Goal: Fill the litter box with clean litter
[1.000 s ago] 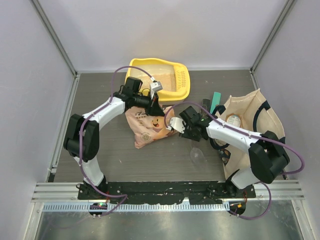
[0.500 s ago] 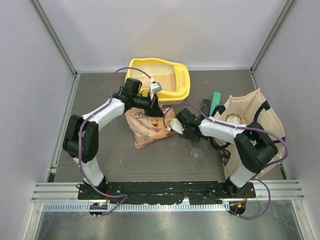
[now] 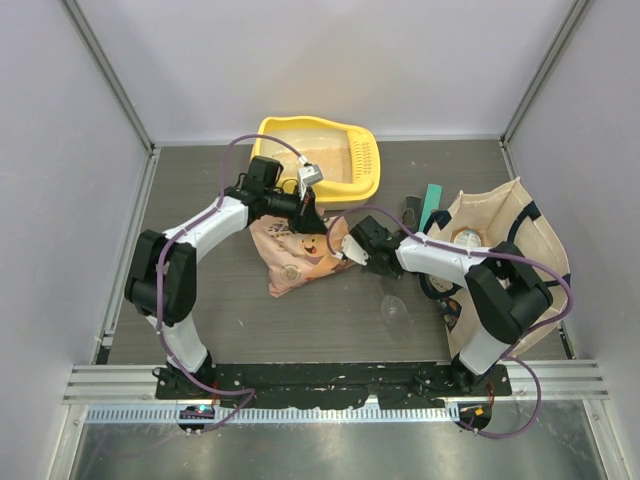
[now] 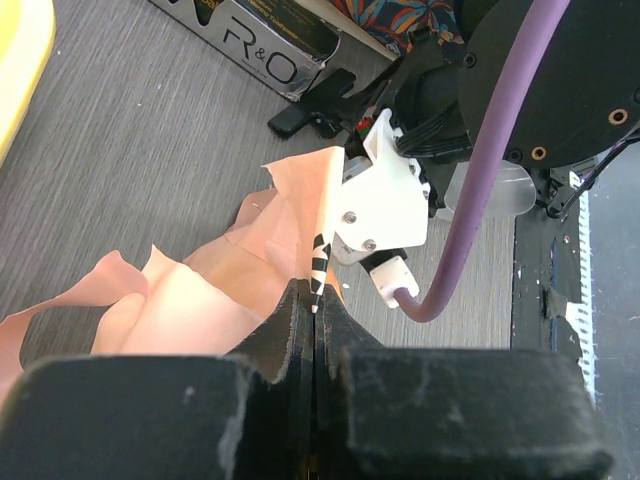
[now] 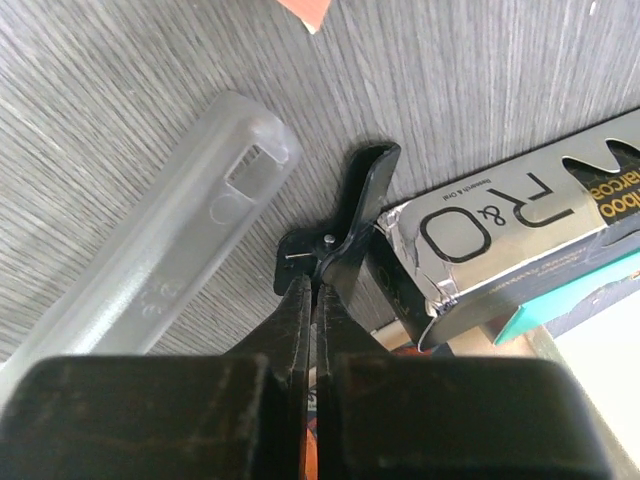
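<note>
At the tabletop's [image 3: 200, 190] middle the right gripper [image 3: 346, 258] has just been pressed shut beside the soft peach-orange plastic litter bag [image 3: 298, 255], whose film was seemingly missed and whose top is pinched by the left gripper [image 3: 307, 214], so a re-grip is likely needed before pouring into the yellow rectangular plastic litter box [image 3: 275, 130] at the far edge.

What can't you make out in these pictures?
- Top view: litter level in the litter box; the left arm and cable cross it.
- Top view: contents of the tote; the right arm covers them.
- Left wrist view: most of the litter bag, behind the left gripper shut on it.
- Right wrist view: whether the shut right gripper pinches the black clip; its fingers hide the contact.
- Right wrist view: R&O box label, cut by the edge.
</note>
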{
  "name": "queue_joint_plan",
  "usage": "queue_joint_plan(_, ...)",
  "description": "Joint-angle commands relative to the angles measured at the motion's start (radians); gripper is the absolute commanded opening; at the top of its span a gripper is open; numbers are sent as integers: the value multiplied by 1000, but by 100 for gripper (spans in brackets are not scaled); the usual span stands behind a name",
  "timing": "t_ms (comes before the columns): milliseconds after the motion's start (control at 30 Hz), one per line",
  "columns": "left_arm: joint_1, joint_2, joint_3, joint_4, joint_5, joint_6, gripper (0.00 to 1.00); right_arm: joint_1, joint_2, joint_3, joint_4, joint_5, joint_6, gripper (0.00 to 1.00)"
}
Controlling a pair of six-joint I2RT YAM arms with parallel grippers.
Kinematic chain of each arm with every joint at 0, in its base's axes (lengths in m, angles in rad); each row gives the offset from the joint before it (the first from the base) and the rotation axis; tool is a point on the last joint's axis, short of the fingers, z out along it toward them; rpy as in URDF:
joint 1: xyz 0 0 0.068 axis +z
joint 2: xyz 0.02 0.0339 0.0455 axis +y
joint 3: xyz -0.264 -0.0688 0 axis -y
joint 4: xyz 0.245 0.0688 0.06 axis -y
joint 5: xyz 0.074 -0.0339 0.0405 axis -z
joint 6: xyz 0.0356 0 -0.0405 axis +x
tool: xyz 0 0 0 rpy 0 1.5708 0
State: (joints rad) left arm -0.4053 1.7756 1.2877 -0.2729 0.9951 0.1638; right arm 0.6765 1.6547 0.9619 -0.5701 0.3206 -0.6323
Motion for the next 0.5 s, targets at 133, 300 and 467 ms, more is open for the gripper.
queue_joint_plan(133, 20, -31, -13, -20, -21, -6, 0, -14, -93, 245, -268, -182, 57, 1)
queue_joint_plan(300, 20, -39, -18, 27, 2, -15, 1, -41, -131, 400, -438, -296, 115, 1)
queue_joint_plan(467, 19, -54, -8, 40, 14, -1, 0, -204, -131, 514, -556, -496, 138, 1)
